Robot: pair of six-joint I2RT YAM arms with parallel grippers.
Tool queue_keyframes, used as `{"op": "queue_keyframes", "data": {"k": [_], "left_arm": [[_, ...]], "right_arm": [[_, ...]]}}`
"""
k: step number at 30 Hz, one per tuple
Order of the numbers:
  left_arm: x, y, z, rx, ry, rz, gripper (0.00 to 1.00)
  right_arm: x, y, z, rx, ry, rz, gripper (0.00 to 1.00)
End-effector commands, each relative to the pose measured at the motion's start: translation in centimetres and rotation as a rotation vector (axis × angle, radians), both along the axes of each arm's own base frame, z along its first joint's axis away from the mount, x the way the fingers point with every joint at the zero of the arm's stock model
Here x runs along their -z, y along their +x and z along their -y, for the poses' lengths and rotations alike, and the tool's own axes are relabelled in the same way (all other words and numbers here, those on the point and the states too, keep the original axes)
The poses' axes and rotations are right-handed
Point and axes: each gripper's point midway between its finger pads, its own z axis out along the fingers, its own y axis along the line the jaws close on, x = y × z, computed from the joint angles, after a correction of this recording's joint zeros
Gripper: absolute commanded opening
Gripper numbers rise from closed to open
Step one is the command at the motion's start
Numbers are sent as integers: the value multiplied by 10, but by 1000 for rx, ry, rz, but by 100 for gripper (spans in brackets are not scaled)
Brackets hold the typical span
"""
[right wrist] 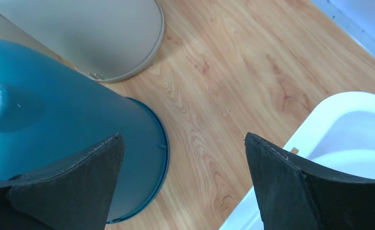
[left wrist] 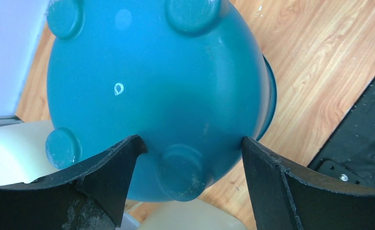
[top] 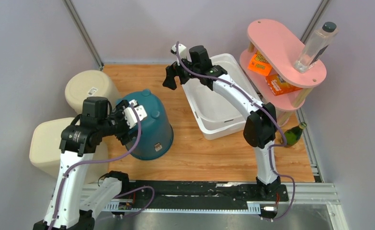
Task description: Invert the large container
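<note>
The large teal container (top: 152,129) stands mouth-down on the wooden table, and its base with round feet faces up. It fills the left wrist view (left wrist: 166,86), and its side and rim show in the right wrist view (right wrist: 56,129). My left gripper (top: 124,122) is open just over the base (left wrist: 191,153). Its jaws straddle one round foot (left wrist: 180,172) at the base's edge, and they hold nothing. My right gripper (top: 175,76) is open and empty. It hangs above bare wood (right wrist: 183,158) between the teal container and the white tub.
Two beige bins (top: 87,86) (top: 51,143) stand upside down at the left, close to the teal container. A white tub (top: 219,96) sits right of centre. A pink two-tier shelf (top: 283,48) holds a clear bottle (top: 316,45) and orange boxes (top: 271,72). A green bottle (top: 293,135) stands at the right edge.
</note>
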Motion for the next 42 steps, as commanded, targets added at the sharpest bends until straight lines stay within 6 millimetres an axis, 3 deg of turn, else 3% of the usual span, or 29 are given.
{"op": "queue_keyframes", "data": {"k": [1,4,8,11,14,19,24,25,26,27,28,29,30,31,32,33,36,42], "left_arm": [[8,22,-1,-38,17,56,86],[1,46,6,-86,-25,110,86],[5,83,13,-179,-16,114,85],[9,124,11,-315,3,133,84],[-3,158,7,-427,-7,179,84],[0,218,-5,-591,77,209,84],[12,273,-19,-719,131,168,84],[2,283,-21,-741,114,189,84],[11,292,-29,-775,133,174,84],[2,300,-31,-790,125,195,84],[11,307,-39,-815,152,180,85],[1,313,-43,-831,142,201,85],[9,318,-51,-854,159,186,85],[-2,324,-55,-871,145,205,85],[4,328,-65,-901,156,191,85],[-6,333,-69,-919,140,210,86],[-5,345,-86,-954,135,214,86],[-30,367,-86,-924,108,282,87]], "right_arm": [[-82,2,11,21,66,187,100],[-115,2,38,75,73,258,100],[-150,-1,84,156,96,302,100],[-172,-14,111,169,112,330,100],[-185,-30,133,174,109,357,100],[-184,-63,158,169,44,421,100],[-171,-78,172,192,3,426,100],[-168,-80,174,194,-1,420,100],[-167,-83,175,194,-2,419,100],[-164,-84,175,192,-6,413,100],[-162,-86,178,197,-10,412,100],[-161,-87,179,203,-14,410,100],[-157,-87,181,211,-22,406,100],[-153,-86,183,221,-33,397,100],[-147,-84,185,236,-47,382,100],[-138,-81,188,254,-65,357,100],[-101,-76,192,258,-142,280,99],[-22,-80,202,116,-384,221,99]]}}
